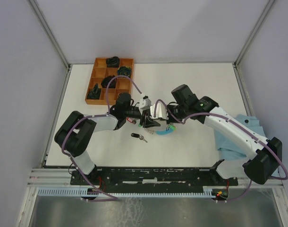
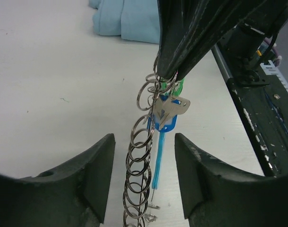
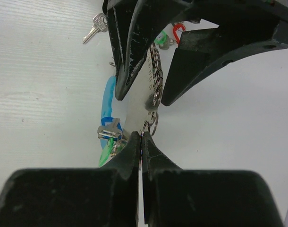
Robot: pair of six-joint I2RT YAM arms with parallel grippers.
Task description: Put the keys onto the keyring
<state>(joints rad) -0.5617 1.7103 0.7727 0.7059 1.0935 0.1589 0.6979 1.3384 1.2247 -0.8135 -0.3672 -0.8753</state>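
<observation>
The white table [image 1: 196, 85] is bounded by pale walls on three sides and by a black base rail [image 1: 153, 176] along the near edge. Bare surface is left open across the far middle and the right. The far-left corner is taken up by an orange compartmented tray [image 1: 90, 84] in which dark objects are held, and a crumpled light-blue cloth [image 1: 238, 139] is spread at the right edge beneath the right arm. Any writing on the plastic tags is too small to be read. At the table's centre the floppy silver keyring of linked metal rings [image 2: 138, 161] is pinched at one ring by the right gripper [image 3: 141, 135], whose jaws are pressed fully together. Its light-blue sleeve [image 2: 157, 163], a silver key with a blue tag [image 2: 168, 109] and a green tag [image 2: 180, 87] are hung just below the pinch. The ring chain is straddled by the left gripper [image 2: 144, 142], whose jaws are held apart with a gap on either side, nothing being clasped. A loose silver key with a black tag [image 1: 138, 137] is laid on the table just near of the grippers, and a red tag [image 1: 132, 121] is seen beside the left wrist.
</observation>
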